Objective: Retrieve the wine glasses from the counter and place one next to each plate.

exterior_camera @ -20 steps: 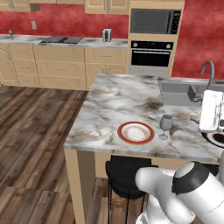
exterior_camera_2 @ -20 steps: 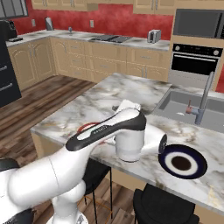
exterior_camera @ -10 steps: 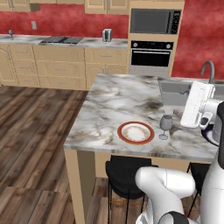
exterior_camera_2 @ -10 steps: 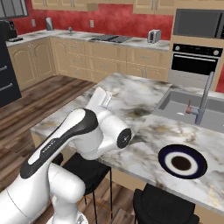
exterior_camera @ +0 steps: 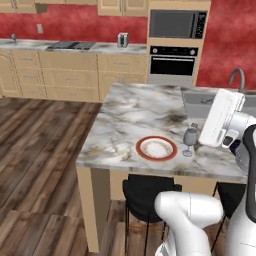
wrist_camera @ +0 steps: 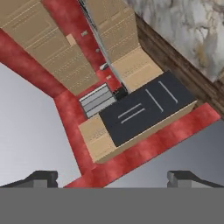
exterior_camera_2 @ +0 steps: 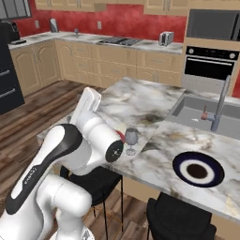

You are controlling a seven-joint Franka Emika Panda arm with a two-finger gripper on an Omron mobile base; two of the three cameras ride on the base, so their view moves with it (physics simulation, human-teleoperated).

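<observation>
**One glass set down, the hand empty and pointed away**

On the marble island, a wine glass (exterior_camera: pixel 190 141) stands upright just beside the red-rimmed plate (exterior_camera: pixel 156 148), on the side toward the sink (exterior_camera_2: pixel 206 111). In the right base view the same glass (exterior_camera_2: pixel 131 140) is seen close against the arm's elbow, while the dark plate (exterior_camera_2: pixel 197 170) lies well apart from it with no glass next to it. A second glass cannot be made out on the far counter (exterior_camera: pixel 75 48); it may be too small to tell.

In the hand view the gripper (wrist_camera: pixel 113 177) is seen with its fingertips (wrist_camera: pixel 41 177) spread wide and nothing between them, aimed toward the red wall and cabinets rather than the island.

The main risk is judged to be the arm itself: the elbow sits so near the placed glass that a wide swing could tip it or push it off the edge. A thin stem and small foot would make it easy to topple.

No brand, label or legible writing can be read on any appliance or surface.
</observation>
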